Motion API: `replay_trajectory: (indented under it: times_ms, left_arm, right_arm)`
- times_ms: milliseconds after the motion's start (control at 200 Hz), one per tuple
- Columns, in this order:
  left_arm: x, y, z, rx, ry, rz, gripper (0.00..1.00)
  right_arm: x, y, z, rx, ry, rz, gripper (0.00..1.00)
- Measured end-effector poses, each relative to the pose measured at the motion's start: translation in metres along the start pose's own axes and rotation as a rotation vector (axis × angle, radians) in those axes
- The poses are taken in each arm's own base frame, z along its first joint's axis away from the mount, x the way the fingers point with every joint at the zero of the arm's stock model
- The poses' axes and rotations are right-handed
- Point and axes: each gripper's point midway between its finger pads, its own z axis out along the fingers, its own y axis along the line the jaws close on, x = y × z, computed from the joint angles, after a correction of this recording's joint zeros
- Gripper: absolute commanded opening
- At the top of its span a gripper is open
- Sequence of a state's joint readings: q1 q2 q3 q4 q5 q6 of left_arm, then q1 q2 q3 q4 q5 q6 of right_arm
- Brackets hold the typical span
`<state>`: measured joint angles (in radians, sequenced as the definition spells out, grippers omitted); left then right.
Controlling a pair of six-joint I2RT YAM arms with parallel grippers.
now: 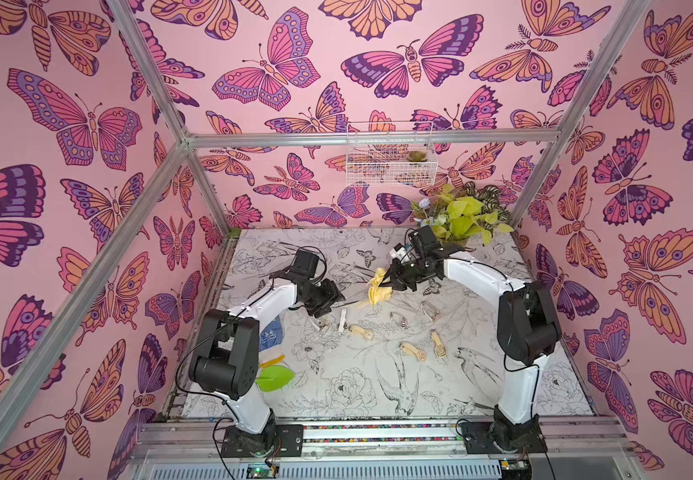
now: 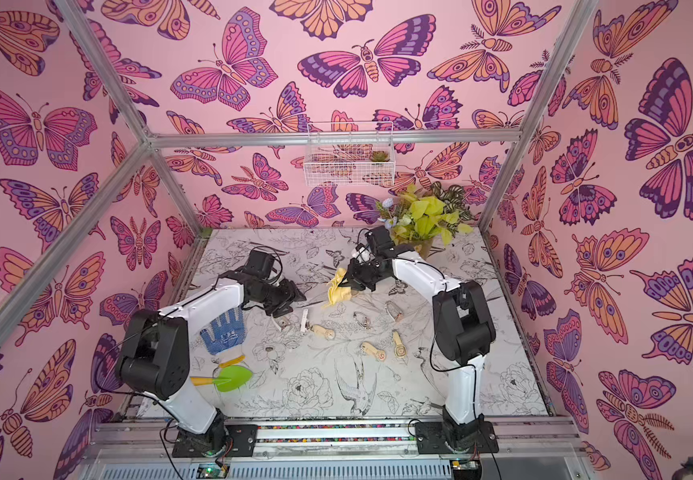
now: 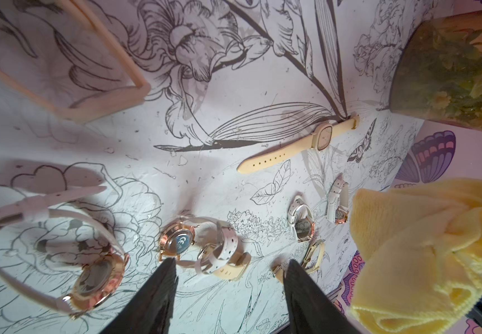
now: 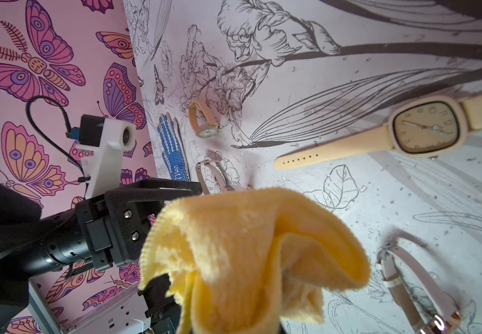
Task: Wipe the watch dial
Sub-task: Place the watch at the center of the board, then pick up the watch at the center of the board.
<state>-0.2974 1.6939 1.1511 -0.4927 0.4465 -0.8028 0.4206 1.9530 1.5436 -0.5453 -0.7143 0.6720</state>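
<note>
Yellow cloth covers the lower middle of the right wrist view. It is bunched and clamped in the right gripper, whose jaws pinch its upper fold while the rest hangs free over the table. Take 12 o'clock as the back wall in a top view. The square watch lies flat and dial up just beneath that hanging cloth, with only the end of its beige strap showing at about 8 o'clock of the cloth. From that strap, its long axis seems to run roughly 8 to 2 o'clock. The task names no particular watch, but this one looks the likeliest, and the right arm is plainly the nearer: a short drop would bring cloth to dial with nothing between. The left gripper hovers at about 9 o'clock of the cloth, fingers spread and empty. At its 6 o'clock lies a rose-gold watch on a pale looped strap. Beside that is a back-up watch, its blue-stickered case back showing and its dial facing down. More watches are scattered toward 4 and 5 o'clock of the cloth, clear of the wiping path. A blue glove and a green scoop lie well apart at 8 o'clock. The square watch is not held down and may slide under the cloth.
</note>
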Motion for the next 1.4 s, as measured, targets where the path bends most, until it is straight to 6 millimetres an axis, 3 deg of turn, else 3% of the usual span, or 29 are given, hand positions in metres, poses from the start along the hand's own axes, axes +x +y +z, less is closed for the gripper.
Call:
replay_trajectory:
  times_ms: [285, 526, 821, 1056, 1397]
  left_arm:
    - [0.013, -0.019, 0.000, -0.015, 0.012, 0.073, 0.61]
    - [0.026, -0.041, 0.004, -0.017, 0.023, 0.132, 0.62]
    - [0.044, -0.072, 0.026, -0.023, 0.067, 0.188, 0.62]
    - [0.058, -0.078, 0.045, -0.067, 0.117, 0.176, 0.62]
    - [0.077, -0.071, 0.064, -0.138, 0.169, 0.061, 0.67]
  right_arm:
    - [0.011, -0.027, -0.004, 0.039, 0.001, 0.051, 0.00]
    - [0.016, -0.037, -0.017, 0.052, -0.026, 0.065, 0.00]
    - [0.021, -0.053, -0.039, 0.065, -0.073, 0.088, 0.00]
    - [0.029, -0.068, -0.050, 0.079, -0.088, 0.106, 0.00]
    - [0.035, -0.086, -0.070, 0.122, -0.151, 0.107, 0.00]
